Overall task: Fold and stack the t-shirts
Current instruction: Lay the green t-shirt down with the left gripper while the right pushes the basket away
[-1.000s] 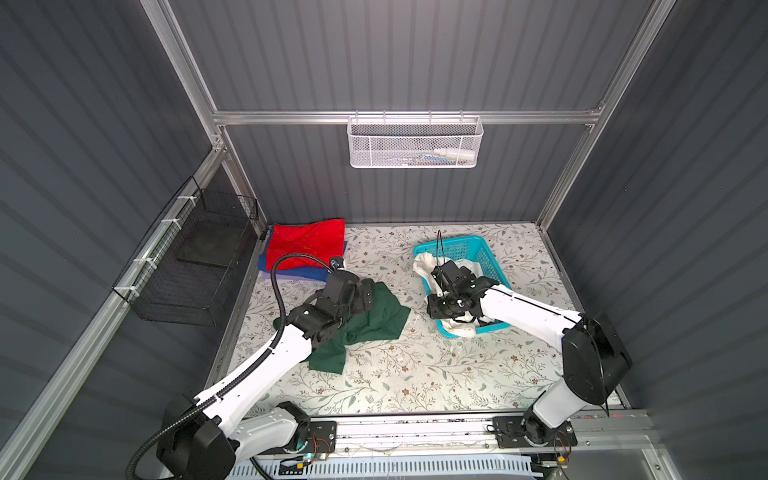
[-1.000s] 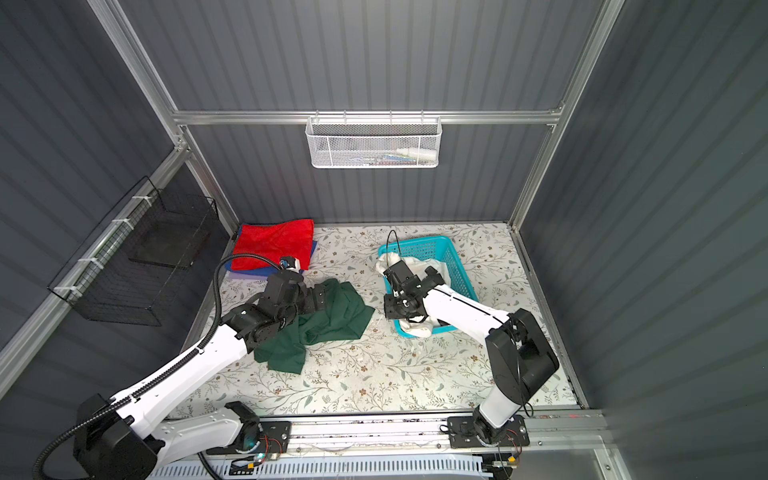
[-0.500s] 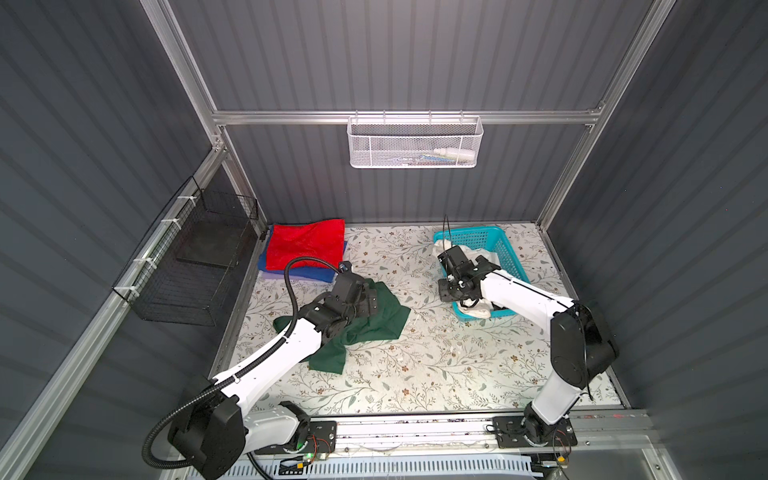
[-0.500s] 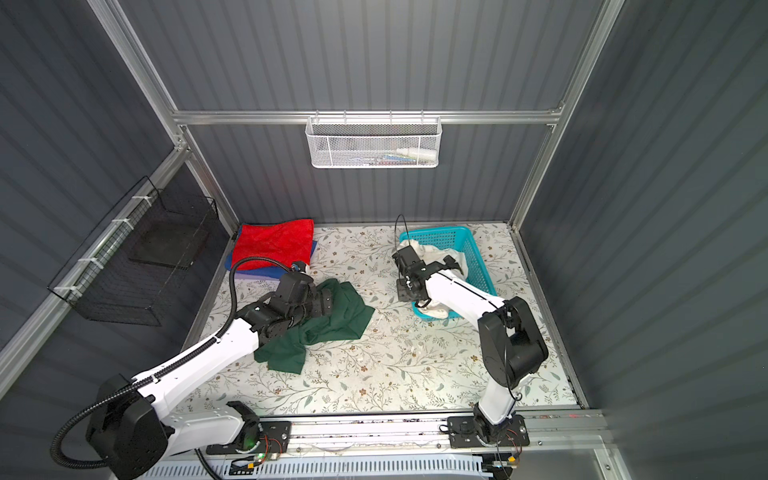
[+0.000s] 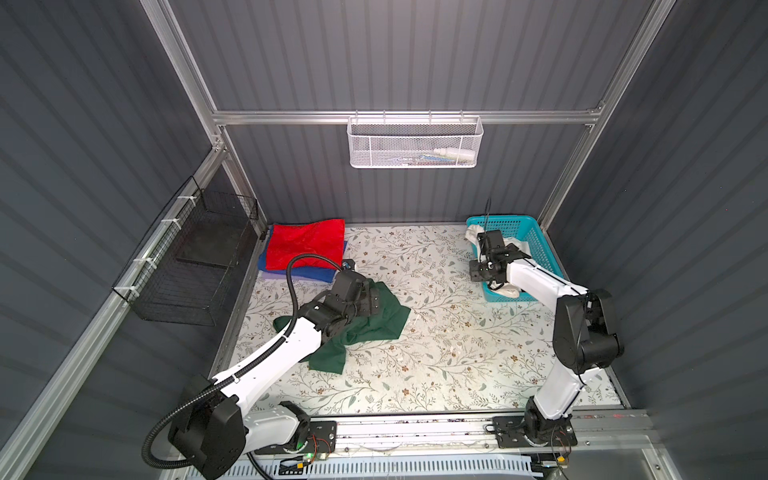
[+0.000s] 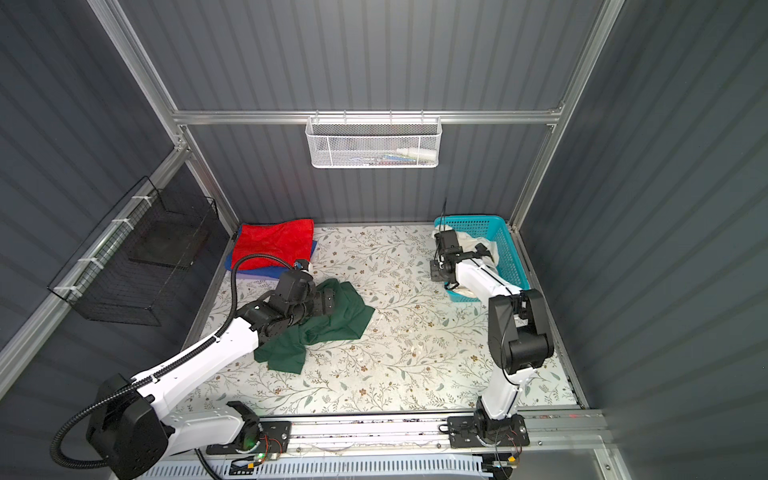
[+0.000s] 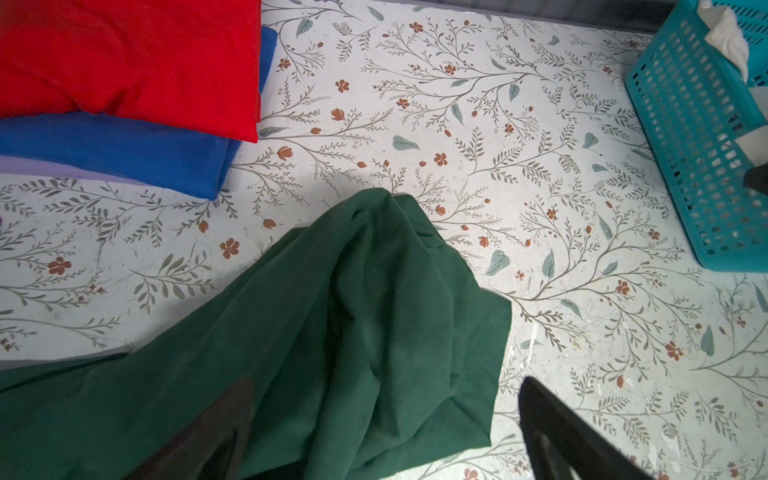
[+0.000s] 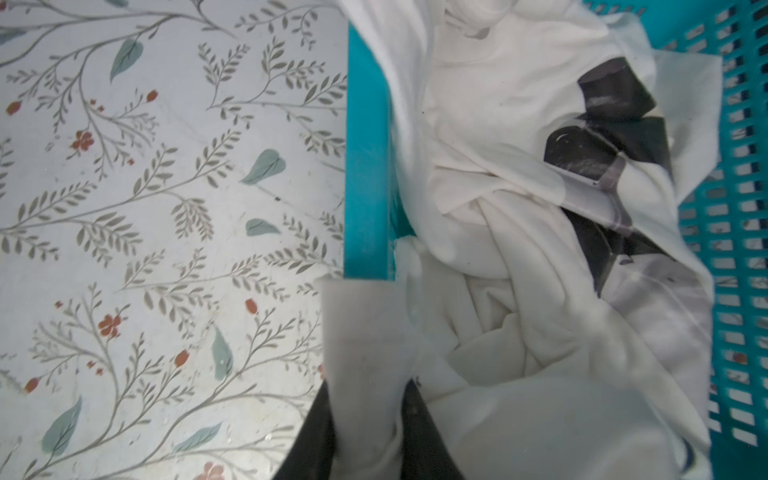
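The left fingers (image 7: 557,432) stood spread wide, gripping nothing, low over the crumpled dark green cloth t-shirt (image 5: 374,320), which lay left of centre on the floral-patterned bench (image 5: 436,365) in both top views. At the bench's upper left, a folded bright red t-shirt (image 5: 305,245) lay on a royal blue t-shirt (image 5: 311,275). The right fingers (image 8: 318,432), nearly closed, pinched a fold of the white t-shirt with black marks (image 8: 498,199), bunched in the turquoise plastic lattice basket (image 5: 540,249) at upper right.
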